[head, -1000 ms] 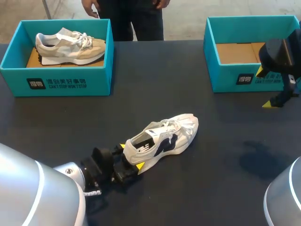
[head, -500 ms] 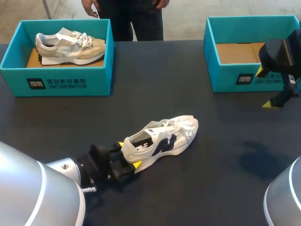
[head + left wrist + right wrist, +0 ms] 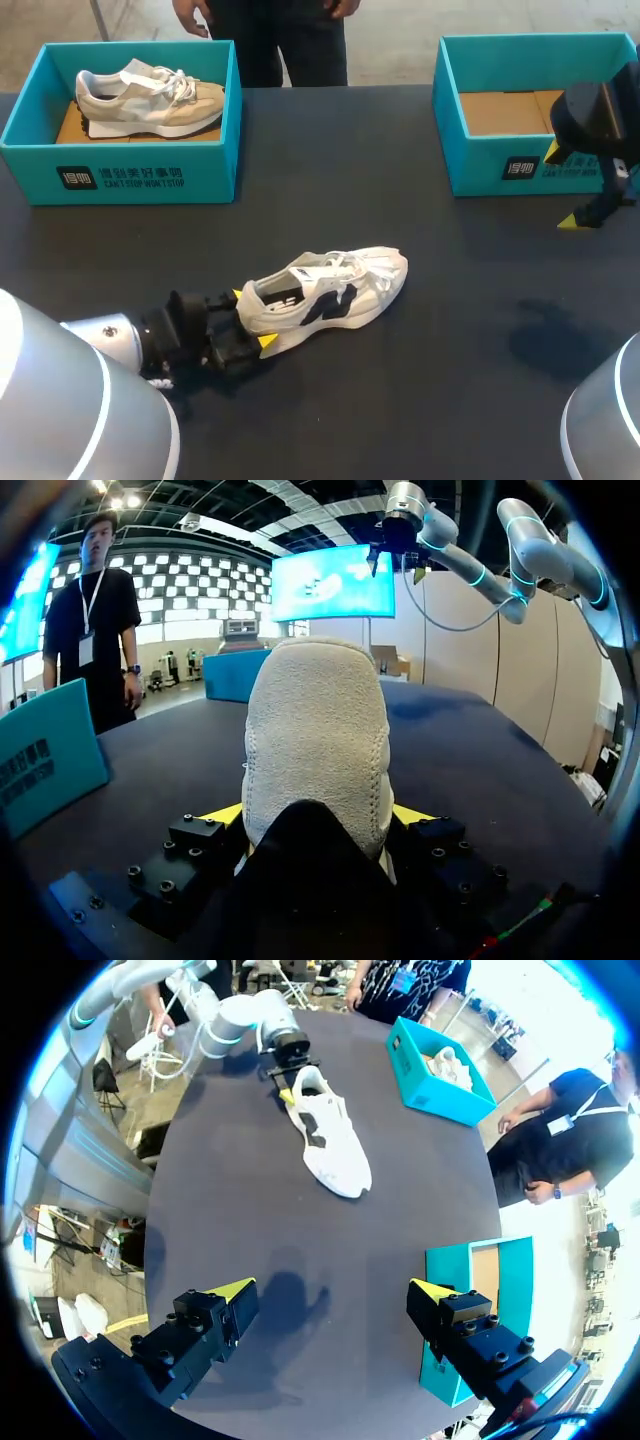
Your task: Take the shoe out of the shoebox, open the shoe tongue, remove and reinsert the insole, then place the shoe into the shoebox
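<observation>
Jaws of your left gripper (image 3: 252, 318) closed on heel of white sneaker (image 3: 335, 288), one yellow tip each side. Sneaker rests on dark table (image 3: 450, 330), toe toward teal shoebox (image 3: 480, 165) at right, well apart from it. Your right gripper (image 3: 330, 1292) hangs above table near that box, jaws wide apart. At far left, second teal box (image 3: 120, 175) holds beige sneaker (image 3: 150, 95).

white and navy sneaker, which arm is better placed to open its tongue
Right, probably. The left gripper is shut on the heel of the white and navy sneaker, so it is busy; the right gripper hangs open and empty, free to reach the tongue.
</observation>
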